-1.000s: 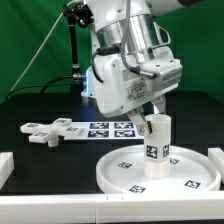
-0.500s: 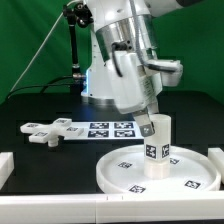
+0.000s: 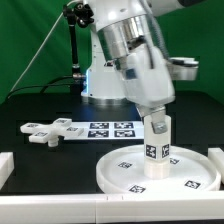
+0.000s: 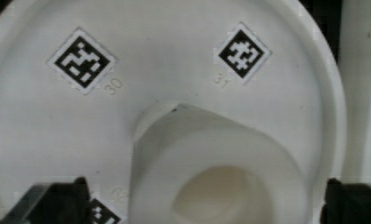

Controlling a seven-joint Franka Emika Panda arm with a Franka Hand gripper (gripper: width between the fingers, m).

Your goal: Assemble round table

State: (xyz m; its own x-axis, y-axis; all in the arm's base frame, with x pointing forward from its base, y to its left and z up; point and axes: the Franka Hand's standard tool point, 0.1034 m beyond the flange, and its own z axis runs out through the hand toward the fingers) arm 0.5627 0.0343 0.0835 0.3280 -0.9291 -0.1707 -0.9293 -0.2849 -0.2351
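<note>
The large round disc (image 3: 122, 178) lies flat at the front of the exterior view, and its marked surface fills the wrist view (image 4: 164, 110). The short cylinder leg (image 3: 156, 142) stands upright at its centre; in the wrist view I look down on the leg's top (image 4: 217, 160). My gripper (image 3: 155, 118) is straight above the leg and straddles its top. In the wrist view the gripper (image 4: 203, 205) has one dark finger on each side of the leg, with a gap showing, so it is open. The cross-shaped base (image 3: 45, 130) lies on the black table at the exterior view's left.
The marker board (image 3: 110, 128) lies flat behind the disc, between it and the arm's base. White rails run along the table's front edge (image 3: 40, 205) and stand at the exterior view's left (image 3: 5, 165) and right (image 3: 216, 153).
The wrist and hand have turned about the vertical axis above the leg. The leg's tag has turned slightly, so the leg has turned a little; the disc has not moved.
</note>
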